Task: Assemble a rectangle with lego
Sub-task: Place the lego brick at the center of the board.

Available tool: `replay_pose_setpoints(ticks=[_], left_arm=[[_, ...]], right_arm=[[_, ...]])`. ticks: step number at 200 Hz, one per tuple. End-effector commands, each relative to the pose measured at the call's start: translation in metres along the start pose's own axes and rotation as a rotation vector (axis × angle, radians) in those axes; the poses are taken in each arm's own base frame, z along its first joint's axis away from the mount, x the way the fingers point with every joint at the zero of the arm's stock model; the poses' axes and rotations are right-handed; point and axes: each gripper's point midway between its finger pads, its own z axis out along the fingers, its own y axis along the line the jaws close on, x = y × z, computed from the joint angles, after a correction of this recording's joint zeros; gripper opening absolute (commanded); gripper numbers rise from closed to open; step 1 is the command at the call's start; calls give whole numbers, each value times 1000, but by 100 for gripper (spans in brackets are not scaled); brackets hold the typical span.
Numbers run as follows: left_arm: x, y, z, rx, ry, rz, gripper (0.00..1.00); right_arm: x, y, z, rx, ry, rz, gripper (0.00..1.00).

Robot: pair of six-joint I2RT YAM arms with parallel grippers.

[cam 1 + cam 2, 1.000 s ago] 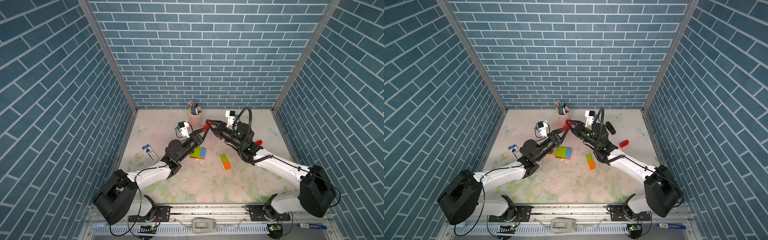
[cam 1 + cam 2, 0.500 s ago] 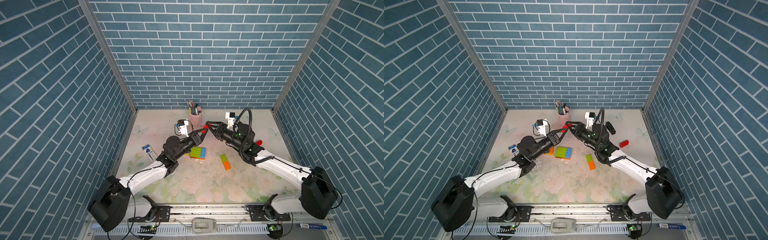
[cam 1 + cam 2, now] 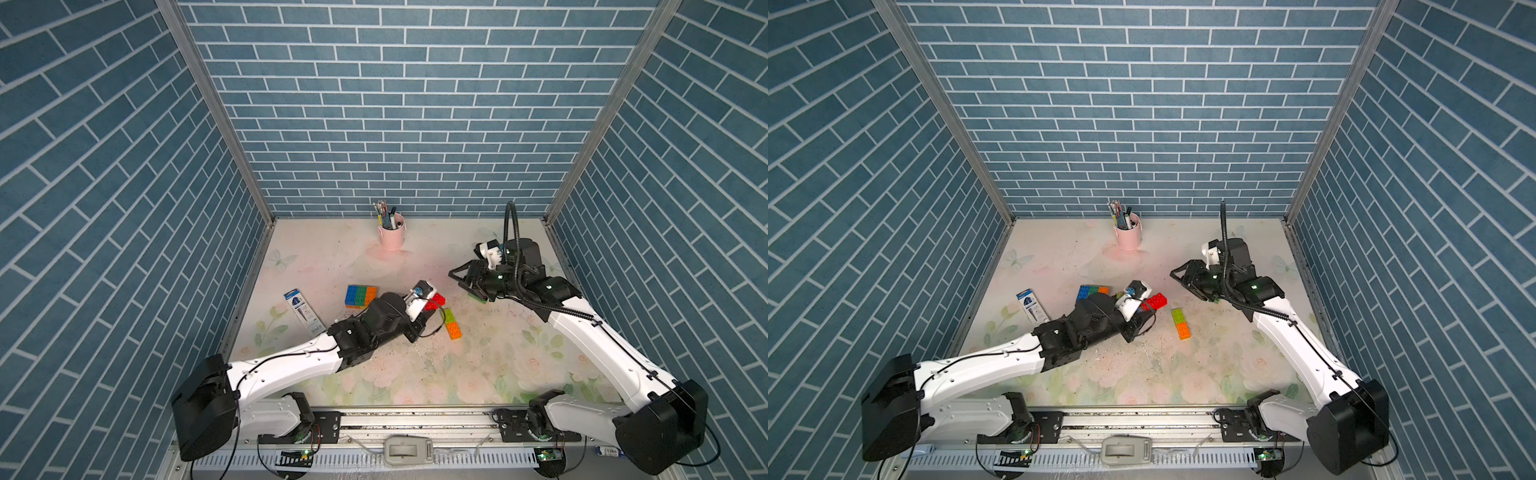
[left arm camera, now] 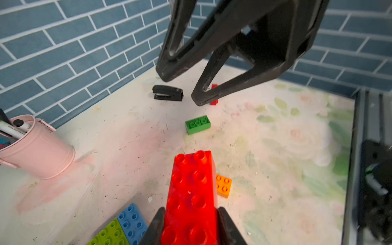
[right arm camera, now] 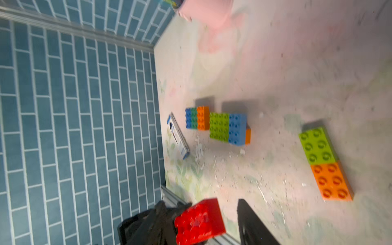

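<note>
**A:** What is the left arm doing?

**B:** I'm watching the left gripper (image 4: 192,224) clamping a red 2x4 brick (image 4: 191,186) across its long sides, studs up. It's holding the brick over the floral mat (image 3: 478,365), near the lime-and-orange pair (image 3: 451,324).

**A:** And the right?

**B:** The right gripper (image 3: 456,279) is hovering with its jaws standing apart and nothing between them, clear of the red 2x4 brick. A green brick (image 4: 197,124) is lying on the mat close under it.

**A:** Where is the rest of the lego sitting?

**B:** I'm seeing a blue-green-orange block (image 3: 360,296) resting by the left wrist, with a lime-and-blue block (image 5: 228,129) just beside it. A small red brick (image 4: 214,94) is lying near the black stapler (image 4: 167,93), close to the wall. I'm also seeing a pink pen cup (image 3: 392,236) standing at the back
</note>
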Motion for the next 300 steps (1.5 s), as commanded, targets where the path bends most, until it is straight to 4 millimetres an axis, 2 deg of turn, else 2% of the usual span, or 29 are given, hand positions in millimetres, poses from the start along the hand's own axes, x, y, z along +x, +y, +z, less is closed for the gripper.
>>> replay_pose_setpoints(ticks=[1,10,14,31,89,111,141,158,173,186,194,210,227,244,256,275,300], left_arm=[[-14,4,-3,-44,-84,110,0],[-22,4,-4,-44,-119,100,0],[-14,3,-3,-37,-109,101,0],[-18,0,-3,-24,-127,92,0],[-20,-17,-5,41,-155,40,0],[-24,-20,-6,51,-179,3,0],[-27,-17,-8,39,-207,-37,0],[-26,-13,-10,22,-204,-54,0],[-22,-9,-12,4,-192,-67,6],[-18,-5,-16,-14,-181,-80,15],[-15,-3,-20,-24,-179,-87,23],[-7,3,-27,-46,-165,-108,45],[5,9,-36,-74,-141,-132,57],[13,19,-49,-117,-144,-174,70],[14,26,-59,-147,-157,-191,75],[14,43,-75,-226,-156,-213,76],[21,77,-97,-360,-155,-305,76]], right_arm=[[39,-9,-5,13,151,33,55],[43,-8,-2,3,169,42,55],[46,-8,-1,1,179,43,55],[52,-7,8,-21,200,47,57],[39,7,27,-145,157,71,57],[33,16,28,-211,126,83,49],[31,15,27,-218,97,86,26],[30,14,27,-219,88,91,18],[28,12,29,-221,79,95,13],[27,11,31,-227,76,96,11],[26,10,33,-227,70,96,10],[22,8,34,-231,50,90,9],[16,2,35,-223,12,81,9],[13,-15,40,-184,-21,83,9],[14,-34,47,-140,-35,89,8],[23,-53,61,-59,-37,38,8],[49,-63,103,39,8,-93,8]])
